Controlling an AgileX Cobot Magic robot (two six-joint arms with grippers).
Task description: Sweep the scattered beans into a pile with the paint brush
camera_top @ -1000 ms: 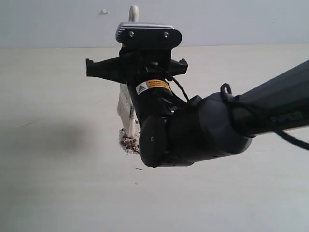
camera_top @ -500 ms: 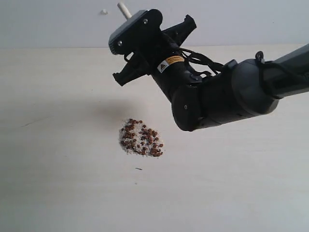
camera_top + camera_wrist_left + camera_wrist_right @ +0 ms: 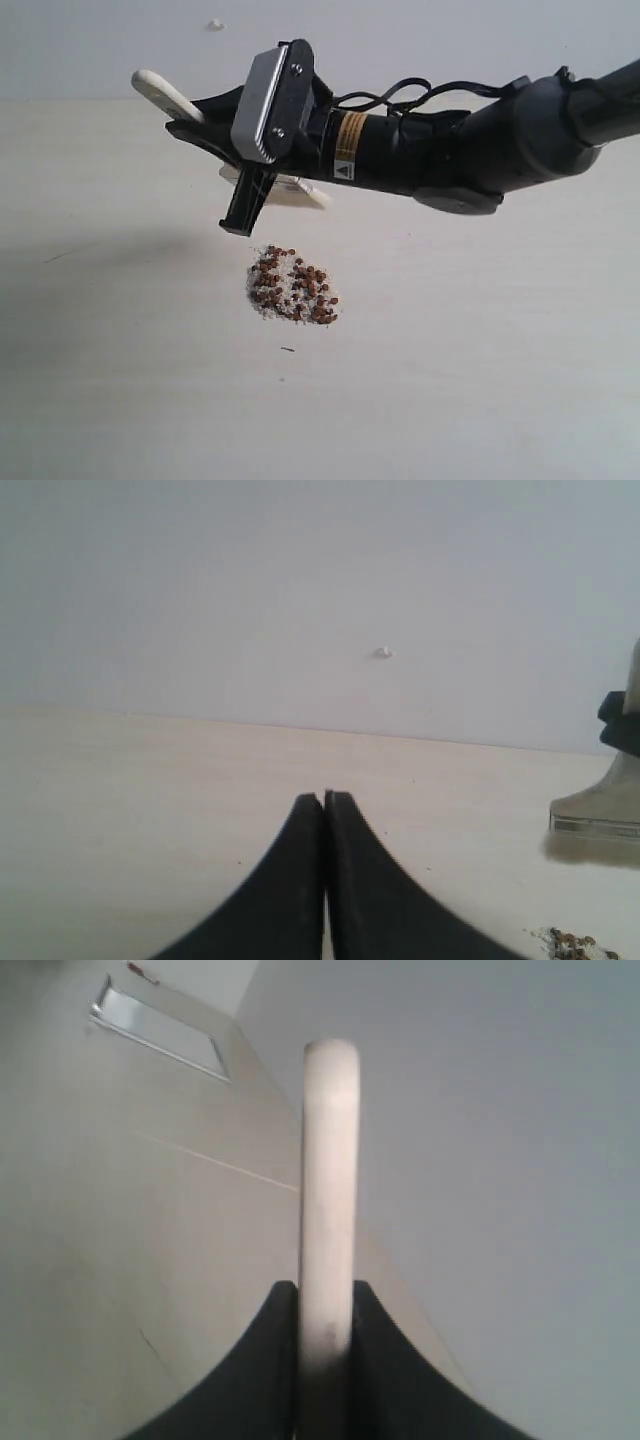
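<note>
Beans form one pile; right gripper clamps one paint brush; left gripper closed, empty.

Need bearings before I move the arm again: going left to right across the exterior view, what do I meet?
Handle tip of the paint brush → white speck on the back wall → pile on the table → grey forearm of the right arm.

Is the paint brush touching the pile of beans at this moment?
Apart. The exterior view shows the paint brush held in the air, with bare table visible between its bristles and the pile.
</note>
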